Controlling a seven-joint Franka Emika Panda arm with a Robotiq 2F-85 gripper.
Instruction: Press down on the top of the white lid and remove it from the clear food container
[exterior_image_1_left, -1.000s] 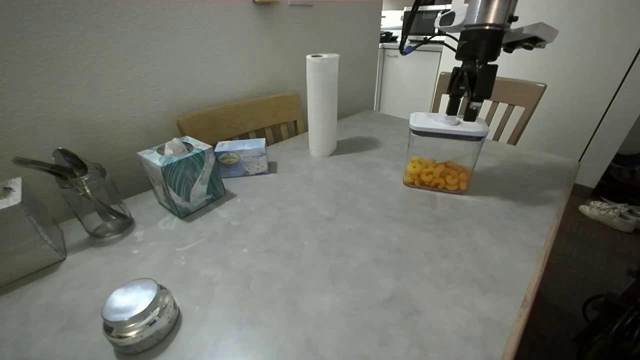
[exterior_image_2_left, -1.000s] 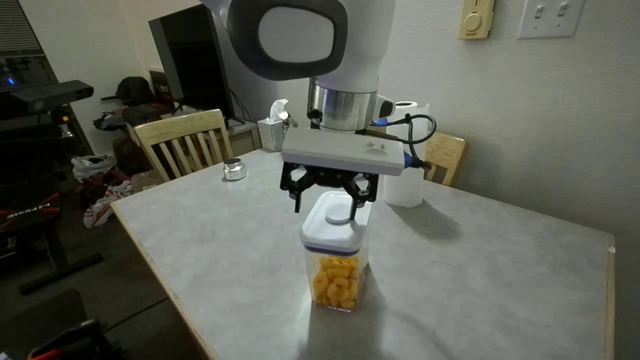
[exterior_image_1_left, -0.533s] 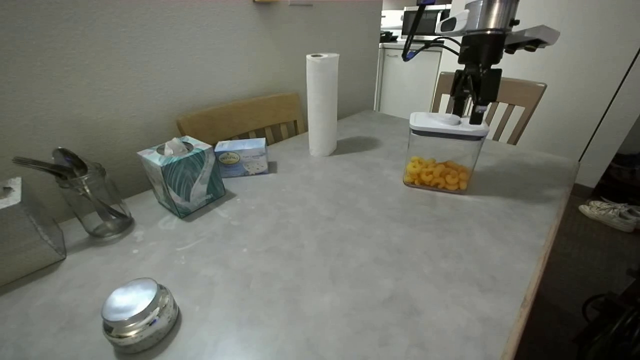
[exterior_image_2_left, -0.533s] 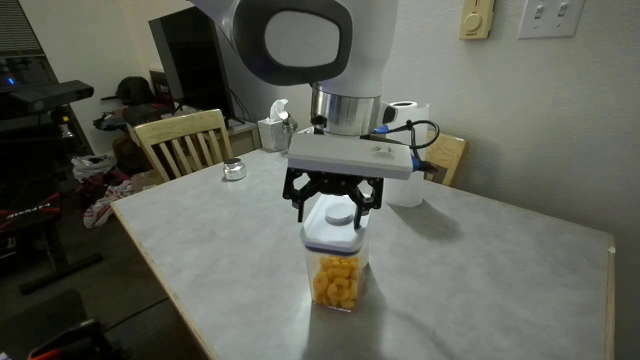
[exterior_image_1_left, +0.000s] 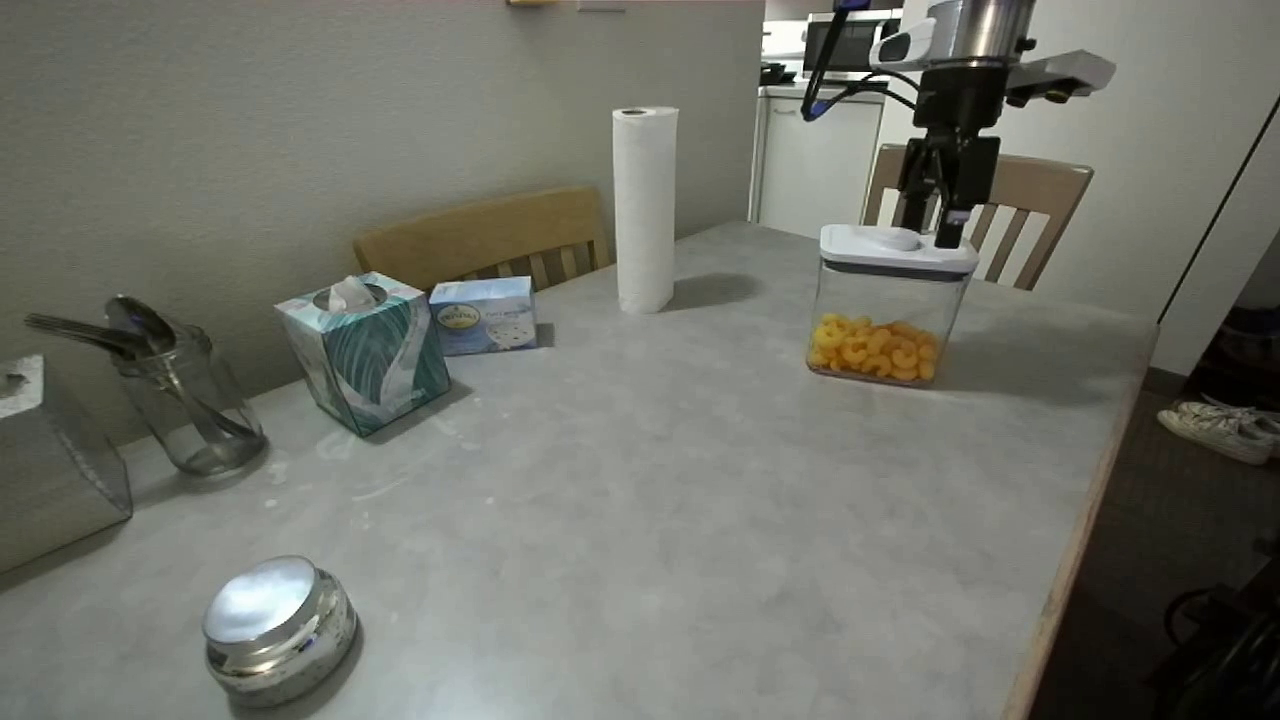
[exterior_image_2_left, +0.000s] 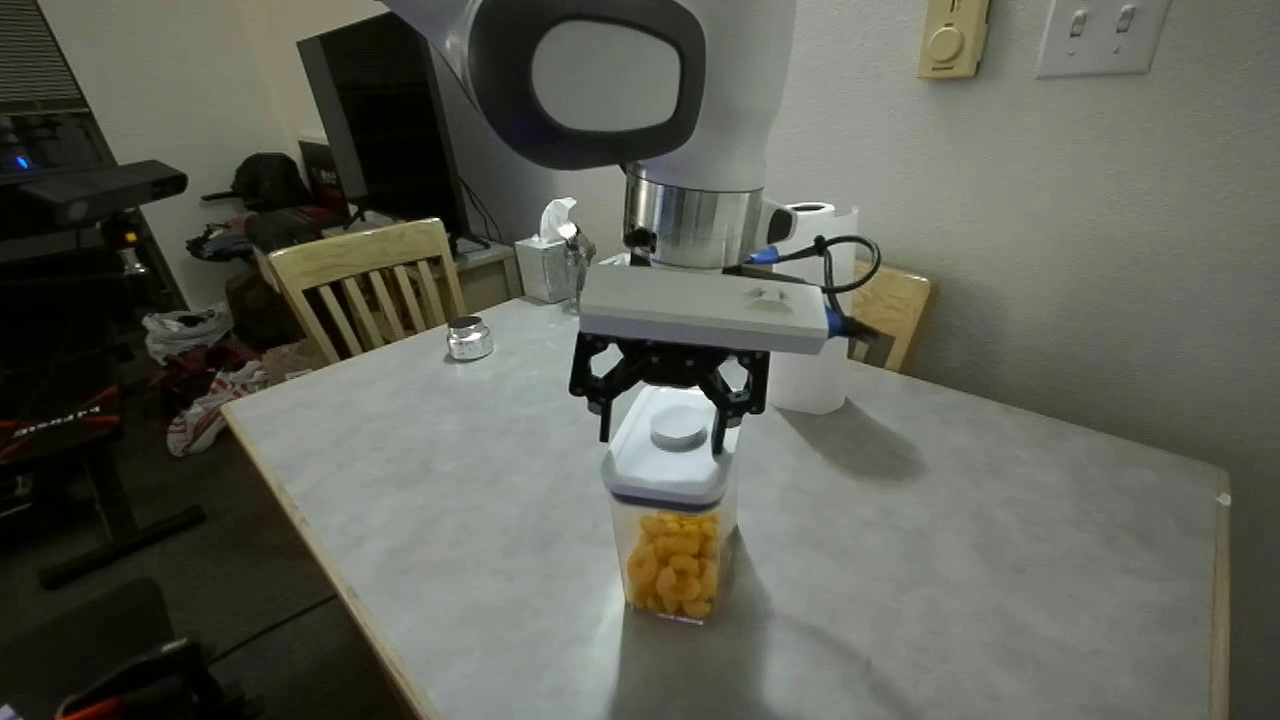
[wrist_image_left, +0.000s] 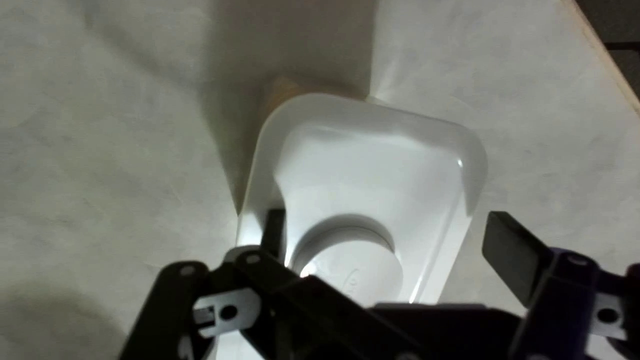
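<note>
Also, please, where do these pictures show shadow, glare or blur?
In the wrist view, glints on the white rectangular plastic lid, a black gripper finger blurred; in both exterior views, a shadow extending from the clear plastic container over the grey table; in an exterior view, glare on the round shiny metal jar.

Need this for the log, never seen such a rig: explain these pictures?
This is a robot arm with a two-fingered pincer. Two pictures view the table from outside; the third looks down from the arm's wrist. On the table: a clear food container of curved yellow-orange pieces, white lid on; paper towel roll, teal tissue box, grey tissue box, light-blue tea box, glass jar of cutlery, silvery jar. The open pincer holds nothing; one finger is over the lid.
</note>
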